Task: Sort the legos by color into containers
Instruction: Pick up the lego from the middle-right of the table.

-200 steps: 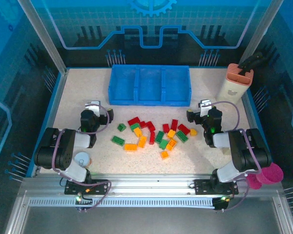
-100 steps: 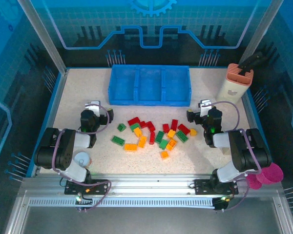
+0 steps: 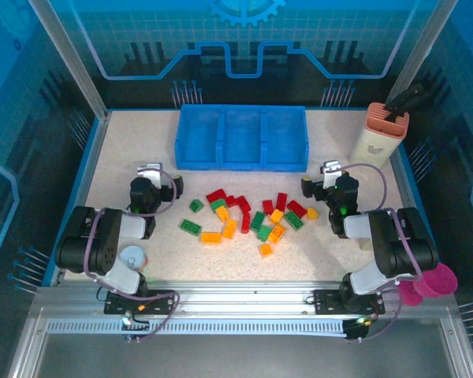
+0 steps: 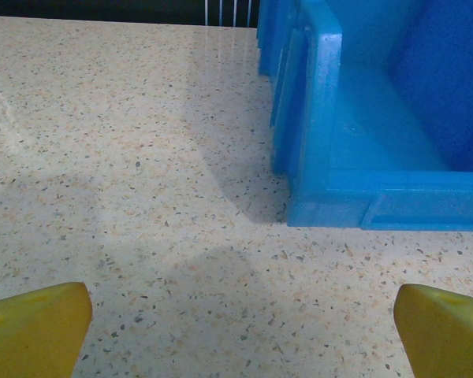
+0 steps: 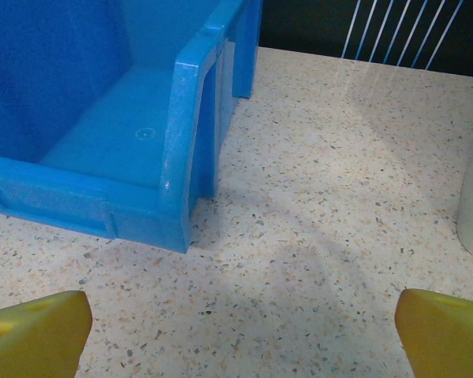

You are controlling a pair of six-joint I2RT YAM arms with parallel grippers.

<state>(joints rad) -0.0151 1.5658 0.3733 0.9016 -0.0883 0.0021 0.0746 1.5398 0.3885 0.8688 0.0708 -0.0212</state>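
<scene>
**Sorting not yet begun: every brick loose, tray bare**

The legos (image 3: 248,214) lie in a loose scatter at the centre of the top view, on the speckled worktop (image 3: 126,142) between the two arms. Red, green and yellow-orange pieces are mixed together. A red brick (image 3: 215,194) sits at the upper left of the pile, a green one (image 3: 190,227) at its left edge, and an orange one (image 3: 210,237) just below that. None is stacked in a way that can be made out, and none is inside a container.

Just above the pile, near it but apart, stands the blue tray (image 3: 241,167). Its left compartment (image 3: 199,140), middle compartment (image 3: 242,140) and right compartment (image 3: 284,140) all show bare blue floor. Both wrist views confirm this for the end compartments, each looking into an empty corner.

The left claw (image 4: 240,331) stands spread wide with nothing between its yellow fingertips (image 4: 35,327), facing the tray's left front corner. The right claw (image 5: 240,331) is likewise spread and empty at the tray's right front corner. Each hangs beside the pile, not over it.

As I judge it, the whole job remains: every brick has to be picked up and each colour given its own compartment.

At the upper right stands a beige-and-salmon holder (image 3: 378,134), and at the lower right a pink cup (image 3: 435,281), both well apart from the bricks.
</scene>
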